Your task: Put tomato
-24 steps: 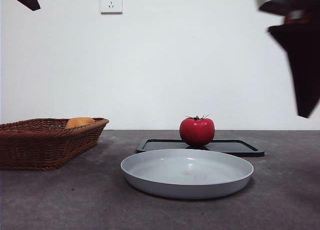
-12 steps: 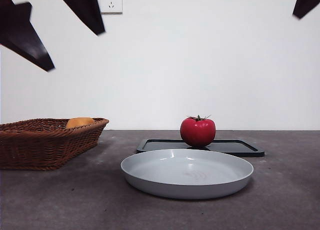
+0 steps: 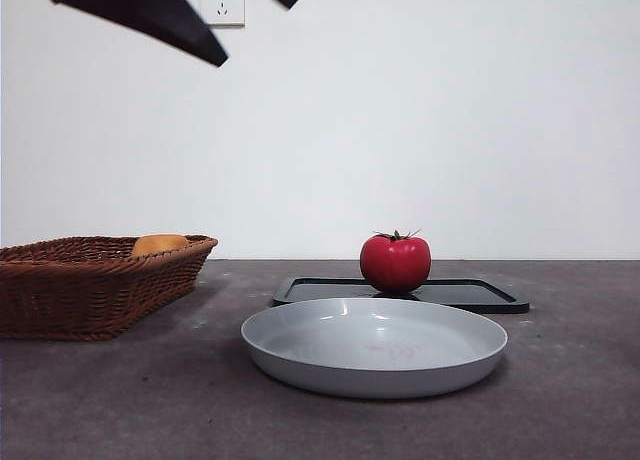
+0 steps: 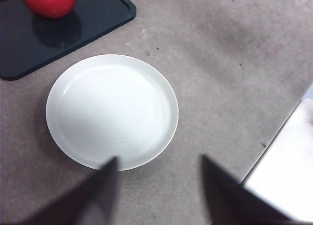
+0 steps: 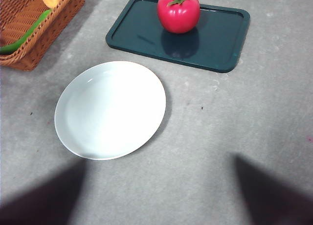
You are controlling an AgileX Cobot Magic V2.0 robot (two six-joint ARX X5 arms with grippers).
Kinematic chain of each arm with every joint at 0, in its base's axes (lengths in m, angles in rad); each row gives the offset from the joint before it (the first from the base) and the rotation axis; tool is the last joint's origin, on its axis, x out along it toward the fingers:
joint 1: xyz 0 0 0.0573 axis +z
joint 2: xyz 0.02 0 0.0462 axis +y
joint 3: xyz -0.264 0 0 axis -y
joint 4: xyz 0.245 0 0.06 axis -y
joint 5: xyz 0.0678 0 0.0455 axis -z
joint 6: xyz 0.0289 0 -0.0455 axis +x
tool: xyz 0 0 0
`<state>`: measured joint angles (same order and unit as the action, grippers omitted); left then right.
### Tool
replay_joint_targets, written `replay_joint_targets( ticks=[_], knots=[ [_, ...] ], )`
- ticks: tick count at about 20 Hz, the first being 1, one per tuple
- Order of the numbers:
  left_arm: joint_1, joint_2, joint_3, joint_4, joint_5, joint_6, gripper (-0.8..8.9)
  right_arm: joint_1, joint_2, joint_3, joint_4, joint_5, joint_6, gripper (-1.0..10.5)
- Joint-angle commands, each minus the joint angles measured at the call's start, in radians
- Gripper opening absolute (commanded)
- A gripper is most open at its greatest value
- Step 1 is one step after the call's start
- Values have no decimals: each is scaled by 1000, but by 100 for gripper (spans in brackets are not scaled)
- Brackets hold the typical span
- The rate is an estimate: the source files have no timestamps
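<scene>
The red tomato [image 3: 395,263] with a green stem sits on a black tray [image 3: 480,295] behind a grey plate [image 3: 300,365]. It also shows in the left wrist view [image 4: 49,1] and the right wrist view [image 5: 178,12]. My left gripper [image 4: 159,158] is open and empty, high above the near side of the plate [image 4: 112,112]. In the front view the left gripper [image 3: 260,33] shows as two black jaws at the top left. My right gripper [image 5: 160,161] is open and empty, high above the table in front of the plate [image 5: 110,110], far from the tomato.
A wicker basket [image 3: 80,290] stands at the left with an orange-yellow fruit [image 3: 160,244] in it. The right wrist view shows the basket [image 5: 44,34] also holding something long and green [image 5: 24,36]. A wall socket [image 3: 222,2] is on the back wall. The table's edge [image 4: 279,137] shows in the left wrist view.
The right arm has risen out of the front view at the top right. The left gripper's jaws came in from the top left and moved down and rightward. The tomato has not moved.
</scene>
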<state>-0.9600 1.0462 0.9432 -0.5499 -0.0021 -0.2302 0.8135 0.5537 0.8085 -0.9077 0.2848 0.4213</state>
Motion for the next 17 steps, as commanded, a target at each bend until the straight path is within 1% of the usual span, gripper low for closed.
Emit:
replay_joint_targets(
  ticks=[1, 6, 15, 16, 17],
  knots=[
    [-11, 6, 9, 10, -3, -12, 8, 11, 5, 8, 18, 5, 10, 8],
    [-11, 6, 9, 5, -3, -20, 7, 11, 5, 8, 47, 4, 9, 8],
    [-12, 6, 9, 4, -3, -20, 7, 11, 5, 8, 47, 5, 9, 8],
    [-13, 1, 10, 1, -2, -9, 6, 11, 5, 8, 47, 4, 9, 8],
    [-5, -11, 10, -18, -31, 152, 6, 11, 5, 8, 47, 5, 9, 8]
  ],
)
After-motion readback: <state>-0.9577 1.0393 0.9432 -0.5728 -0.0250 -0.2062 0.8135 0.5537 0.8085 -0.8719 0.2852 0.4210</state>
